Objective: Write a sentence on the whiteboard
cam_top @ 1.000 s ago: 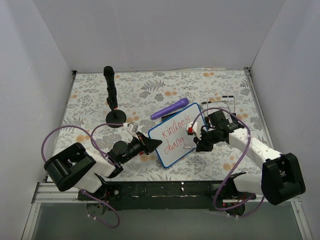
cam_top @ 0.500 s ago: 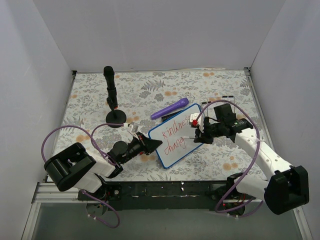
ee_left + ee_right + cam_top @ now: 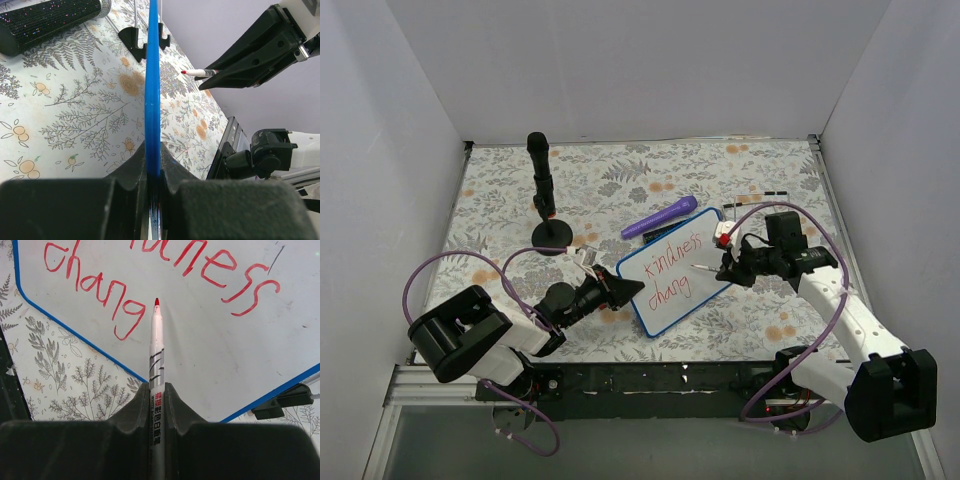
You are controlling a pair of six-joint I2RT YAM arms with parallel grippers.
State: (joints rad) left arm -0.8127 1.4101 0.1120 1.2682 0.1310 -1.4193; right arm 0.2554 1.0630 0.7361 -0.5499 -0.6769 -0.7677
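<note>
floral mat (image 3: 500, 200), one whiteboard (image 3: 672, 272).

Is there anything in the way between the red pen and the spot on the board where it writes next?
Nothing visible. The right pincer holds the red marker with its tip just past "chang", over bare whiteboard. The left pincer grips the board's blue edge, off to the side.

You have bright, even overhead light; shadows on the mat (image 3: 620, 180) are faint and soft. Your left wrist view blurs up close, while the whiteboard (image 3: 225, 365) reads sharp in the right wrist view
</note>
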